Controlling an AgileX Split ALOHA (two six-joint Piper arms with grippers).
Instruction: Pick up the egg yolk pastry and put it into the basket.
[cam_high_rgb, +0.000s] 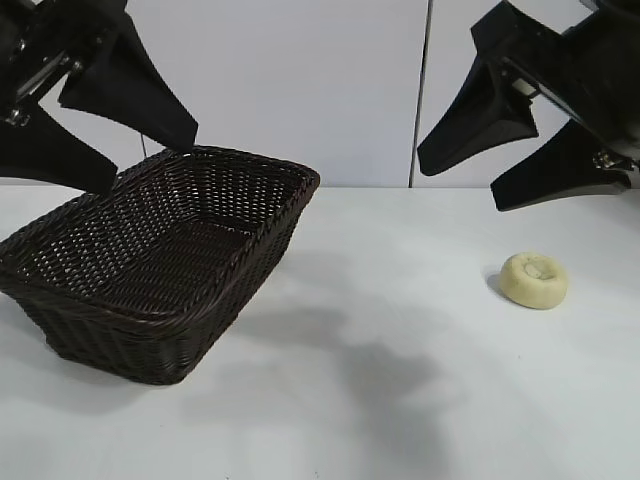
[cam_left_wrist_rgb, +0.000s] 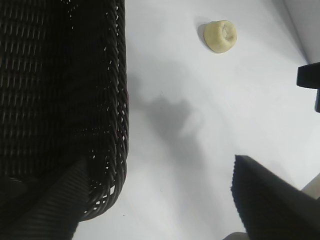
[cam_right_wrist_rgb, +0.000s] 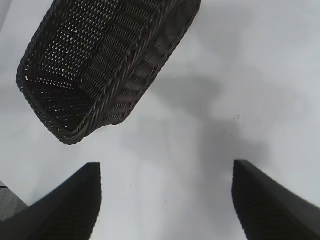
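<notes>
Both arms hang raised above the white tabletop (cam_high_rgb: 380, 400), each tilted downward and angled in toward the middle. The left gripper (cam_high_rgb: 150, 160) sits at the upper left of the exterior view, its two black fingers (cam_high_rgb: 135, 90) spread wide apart with nothing between them — their tips hover just over the far left rim of the basket (cam_high_rgb: 160, 260), apart from the wicker. From the left wrist view one finger overlaps the basket's corner while the other stands over bare tabletop, the basket's braided rim running away from between them. The right gripper (cam_high_rgb: 455, 185) is at the upper right, its fingers (cam_high_rgb: 480, 120) likewise parted and empty, held in the air. The egg yolk pastry (cam_high_rgb: 534, 279) lies on the tabletop below and a little toward the camera from the right fingers' tips, well apart from them, dimple side up and untouched; it rests well to the right of the basket. In the right wrist view the two dark fingers frame bare tabletop, with the basket farther off beyond them — the pastry itself is not in that view. The basket stands upright with nothing in it.
</notes>
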